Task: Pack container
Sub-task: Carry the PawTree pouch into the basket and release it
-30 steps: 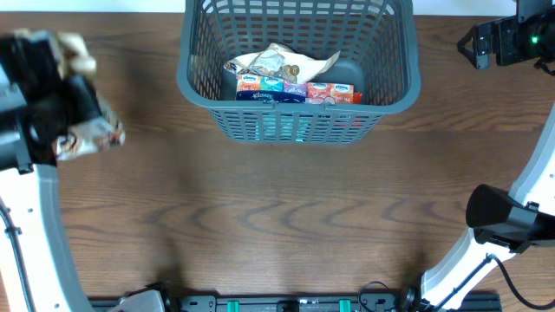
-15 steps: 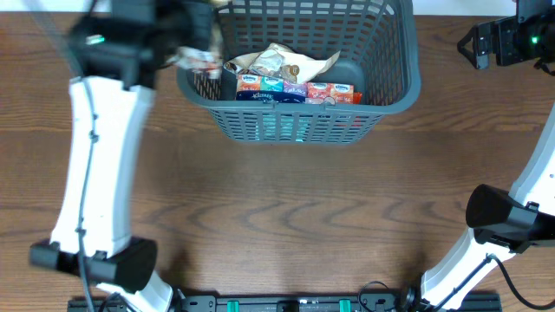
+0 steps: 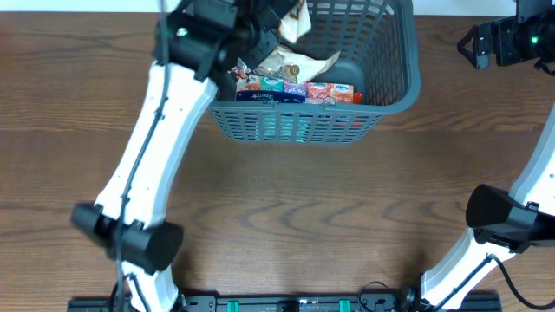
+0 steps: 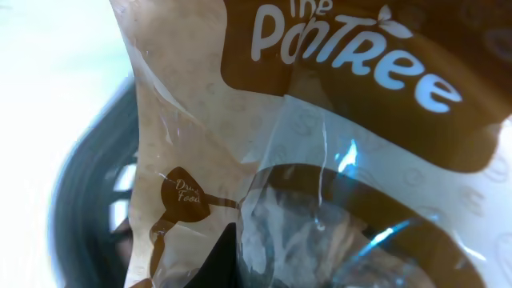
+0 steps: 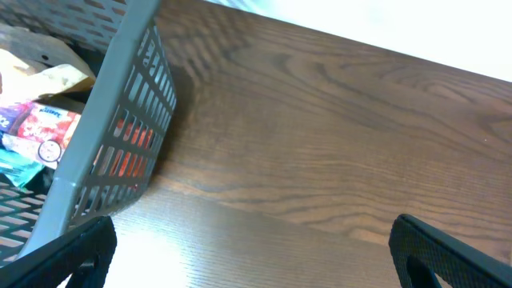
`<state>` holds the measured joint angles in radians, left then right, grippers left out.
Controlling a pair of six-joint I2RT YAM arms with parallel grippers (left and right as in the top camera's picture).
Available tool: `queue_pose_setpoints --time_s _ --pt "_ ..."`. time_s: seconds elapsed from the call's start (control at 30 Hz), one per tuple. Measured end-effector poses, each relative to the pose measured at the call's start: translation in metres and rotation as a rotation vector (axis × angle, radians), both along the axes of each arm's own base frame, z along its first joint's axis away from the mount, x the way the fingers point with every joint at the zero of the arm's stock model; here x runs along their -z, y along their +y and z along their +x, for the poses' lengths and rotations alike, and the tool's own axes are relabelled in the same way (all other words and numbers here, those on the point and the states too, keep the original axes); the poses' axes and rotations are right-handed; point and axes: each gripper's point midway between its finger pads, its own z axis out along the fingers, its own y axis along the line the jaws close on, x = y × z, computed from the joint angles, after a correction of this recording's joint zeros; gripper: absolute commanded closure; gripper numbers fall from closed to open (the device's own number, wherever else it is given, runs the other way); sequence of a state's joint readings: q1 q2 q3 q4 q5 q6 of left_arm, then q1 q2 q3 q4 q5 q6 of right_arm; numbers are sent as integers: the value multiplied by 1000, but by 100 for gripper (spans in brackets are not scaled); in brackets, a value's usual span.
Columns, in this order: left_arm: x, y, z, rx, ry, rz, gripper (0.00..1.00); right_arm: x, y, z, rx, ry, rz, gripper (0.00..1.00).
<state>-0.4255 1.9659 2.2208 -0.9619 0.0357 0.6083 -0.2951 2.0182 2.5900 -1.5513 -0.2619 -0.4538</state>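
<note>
The container [image 3: 395, 87], a dark grey lattice basket, stands at the table's far middle. My left gripper [image 3: 270, 24] hangs over its left inner side, shut on a cream and brown snack packet [image 3: 297, 17]. That packet [image 4: 320, 144] fills the left wrist view, with the container's dark wall [image 4: 76, 192] behind it. A similar packet [image 3: 286, 62] lies in the container, next to blue tissue packs [image 3: 260, 87] and red tissue packs [image 3: 331, 91]. My right gripper [image 3: 473, 45] is open, well right of the container, with only table between its fingers [image 5: 68, 256].
Brown wooden table [image 3: 277, 199] stretches out in front of the container. In the right wrist view the container's corner [image 5: 104, 136] sits at the left above bare wood [image 5: 320, 144]. The left arm's white links [image 3: 147, 165] cross the table's left half.
My left arm has swung from the table's far left over to the container, carrying the snack packet with it. The right arm has not moved.
</note>
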Motion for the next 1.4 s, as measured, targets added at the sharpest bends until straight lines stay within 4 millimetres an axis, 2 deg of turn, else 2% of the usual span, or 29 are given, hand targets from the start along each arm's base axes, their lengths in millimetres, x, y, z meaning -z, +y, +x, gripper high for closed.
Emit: queue_pose_setpoints --time_s 0.13,0.17,0.23,0.27,0.37,0.47,0.63,0.73,0.8,0.87,0.97,1.07,1.1,1.17,1.23,1.4 --pt "65 -6 16 39 109 96 83 0 0 0 0 0 -1 1" --pt "81 -7 18 44 140 116 72 0 0 0 0 0 -1 1" --pt "109 -7 20 44 197 145 56 0 0 0 -1 -1 -2 1" --pt "117 -6 20 46 213 153 45 0 0 0 -2 -2 -3 1" --pt "130 -2 19 17 257 153 19 0 0 1 -2 -3 -3 1" --pt "129 6 21 -31 270 130 1 0 0 0 -2 -2 -3 1" --pt "129 25 20 -116 308 101 1 -4 -2 5 -2 -25 -10 1" --pt "114 31 21 -142 281 78 1 -9 -4 12 -2 -60 -20 1" --pt "90 33 22 -149 227 49 1 -14 -6 19 -1 -97 -30 1" --pt "56 35 20 -157 153 9 1 -23 -9 28 6 -150 -41 1" --pt "-6 48 11 -195 28 -76 1 -38 -13 43 26 -233 -48 1" --pt "-59 76 -6 -269 -62 -159 1 -49 -16 52 55 -289 -37 1" --pt "-69 84 -11 -294 -75 -177 1 -51 -16 53 63 -295 -30 1" --pt "-83 107 -21 -365 -84 -217 1 -51 -16 53 81 -292 -13 1" --pt "-87 125 -26 -426 -76 -240 1 -51 -16 53 96 -291 1 1" --pt "-68 176 -34 -594 13 -252 1 -49 -21 52 165 -281 33 1"
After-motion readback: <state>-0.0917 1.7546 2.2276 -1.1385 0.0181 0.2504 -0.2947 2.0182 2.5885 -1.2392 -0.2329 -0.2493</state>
